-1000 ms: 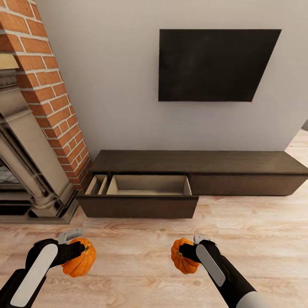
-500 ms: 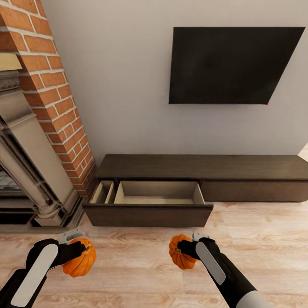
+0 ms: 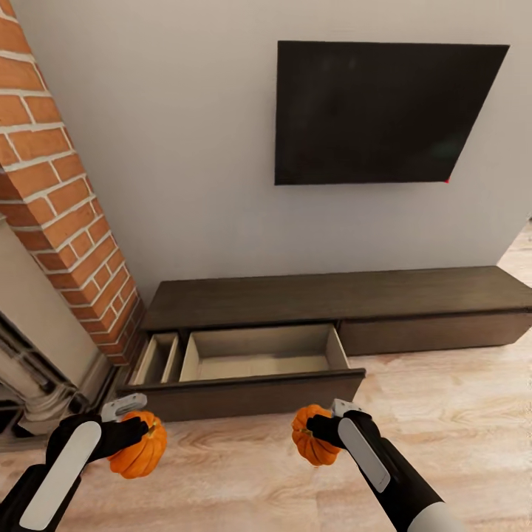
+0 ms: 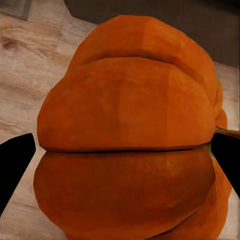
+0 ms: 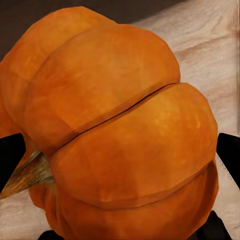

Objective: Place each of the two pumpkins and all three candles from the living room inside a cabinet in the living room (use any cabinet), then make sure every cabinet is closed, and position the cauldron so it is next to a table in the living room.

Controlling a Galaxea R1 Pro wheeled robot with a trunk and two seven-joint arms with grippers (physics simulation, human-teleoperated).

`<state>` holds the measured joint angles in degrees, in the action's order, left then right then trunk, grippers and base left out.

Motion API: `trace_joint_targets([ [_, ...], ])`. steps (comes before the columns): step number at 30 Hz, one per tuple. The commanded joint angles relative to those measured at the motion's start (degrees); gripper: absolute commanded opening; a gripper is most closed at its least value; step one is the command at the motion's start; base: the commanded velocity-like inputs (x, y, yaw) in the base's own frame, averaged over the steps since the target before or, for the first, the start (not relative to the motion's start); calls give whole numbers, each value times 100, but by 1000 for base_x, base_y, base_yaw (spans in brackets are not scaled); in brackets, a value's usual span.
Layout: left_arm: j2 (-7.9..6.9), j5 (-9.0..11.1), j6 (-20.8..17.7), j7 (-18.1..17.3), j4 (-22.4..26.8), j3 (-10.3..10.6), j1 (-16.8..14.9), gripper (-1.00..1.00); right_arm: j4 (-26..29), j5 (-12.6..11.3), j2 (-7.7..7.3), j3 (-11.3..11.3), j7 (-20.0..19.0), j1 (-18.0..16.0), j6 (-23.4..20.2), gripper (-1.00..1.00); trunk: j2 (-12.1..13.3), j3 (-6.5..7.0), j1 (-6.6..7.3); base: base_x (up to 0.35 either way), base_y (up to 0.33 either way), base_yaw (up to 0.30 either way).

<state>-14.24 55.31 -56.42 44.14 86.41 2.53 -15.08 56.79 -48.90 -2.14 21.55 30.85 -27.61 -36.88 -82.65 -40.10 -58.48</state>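
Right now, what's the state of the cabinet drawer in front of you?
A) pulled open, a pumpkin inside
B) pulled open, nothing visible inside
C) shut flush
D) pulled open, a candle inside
B: the cabinet drawer stands pulled out with its pale interior bare, while both pumpkins sit in the left gripper and right gripper.

home living room | wall-mounted dark TV [image 3: 380,111] | low dark-brown cabinet [image 3: 332,299] under it, drawer open | red brick fireplace surround [image 3: 59,214] | light wood plank floor [image 3: 458,414]
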Motion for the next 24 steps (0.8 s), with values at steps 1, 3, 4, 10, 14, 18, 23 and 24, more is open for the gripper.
trace_joint_targets([
  [1,-3,48,-3,60,9,9,-4,-100,7,-60,-6,22,61,-6,5,-100,-3,-5,-3,328,4,-259],
  [3,-1,49,-2,58,13,10,-4,-100,9,-62,-6,23,56,-4,5,-100,-3,-5,-3,328,2,-235],
  [4,-1,50,-1,56,14,10,-4,-100,12,-64,-6,23,55,-4,5,-100,-3,-5,-3,329,1,-135],
  [10,12,58,7,51,116,4,-16,-100,122,-67,-12,38,-347,-6,-8,-100,-3,-5,-3,323,0,-36],
  [14,123,68,11,47,199,1,-21,-100,1000,-67,-26,55,-1013,0,-73,-100,-3,-5,-3,264,0,-2],
  [18,144,210,9,-605,216,-29,-27,-100,1550,-67,-32,59,-1137,0,-89,-100,-3,-5,-3,205,0,0],
  [23,119,303,10,-1411,198,-147,-23,-100,1581,-67,-25,60,-1150,1,-82,-100,-3,-5,-3,197,0,0],
  [24,124,308,13,-1478,192,-181,-22,-100,1563,-67,-20,60,-1151,1,-78,-100,-3,-5,-3,239,0,0],
])
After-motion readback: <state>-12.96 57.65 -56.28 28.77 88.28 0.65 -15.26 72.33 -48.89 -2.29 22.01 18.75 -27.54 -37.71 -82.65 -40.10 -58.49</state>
